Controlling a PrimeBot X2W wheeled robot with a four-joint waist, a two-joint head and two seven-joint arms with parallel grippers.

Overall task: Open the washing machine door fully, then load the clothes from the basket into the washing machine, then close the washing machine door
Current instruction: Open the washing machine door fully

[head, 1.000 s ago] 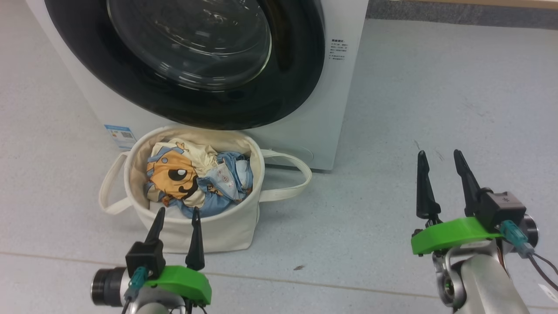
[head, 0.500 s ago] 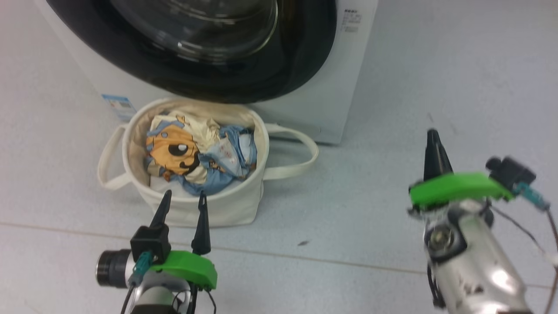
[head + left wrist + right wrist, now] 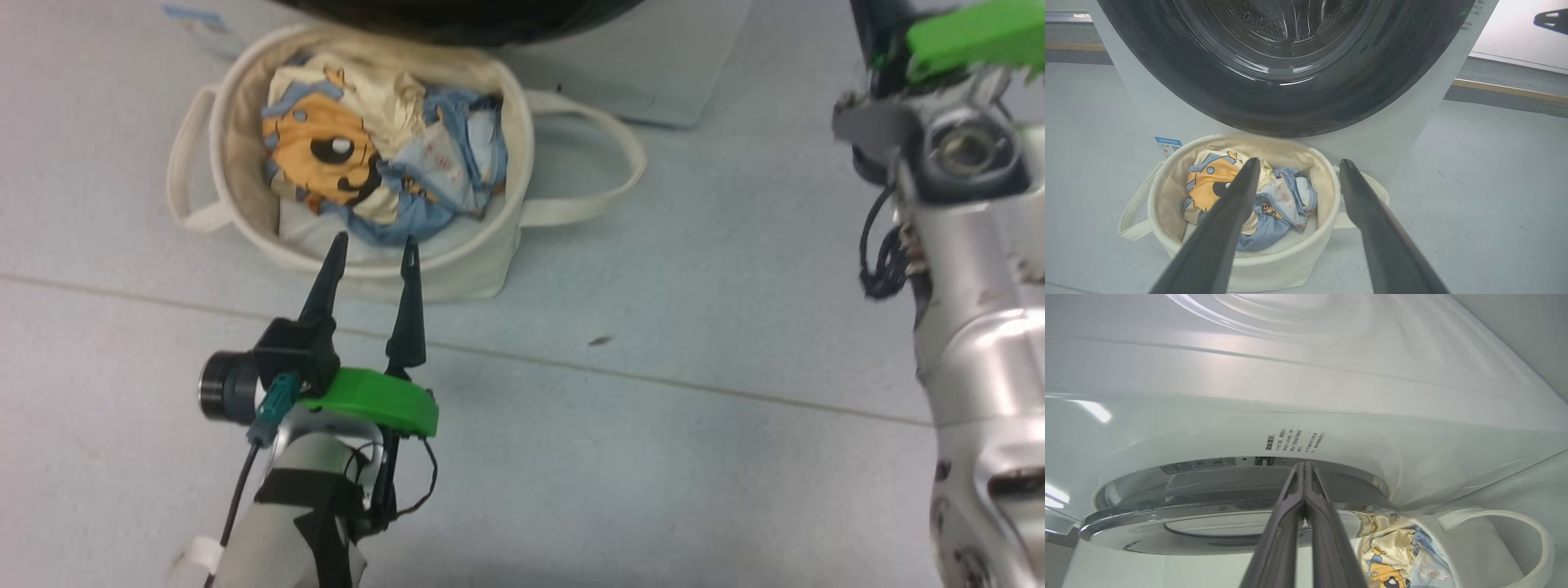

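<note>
Washing machine door point(image 3: 1290, 114): ajar, not yet fully open; right gripper point(image 3: 1304, 465) fingers pressed together, tips by its rim. Clothes point(image 3: 326, 151): all in basket point(image 3: 465, 273), just beyond left gripper point(image 3: 375, 240) fingers, spread apart, empty. Loading, closing outstanding.

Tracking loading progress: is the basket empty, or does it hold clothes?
Not empty: the clothes lie bunched inside the basket, orange cartoon face upward, light-blue fabric beside it.
</note>
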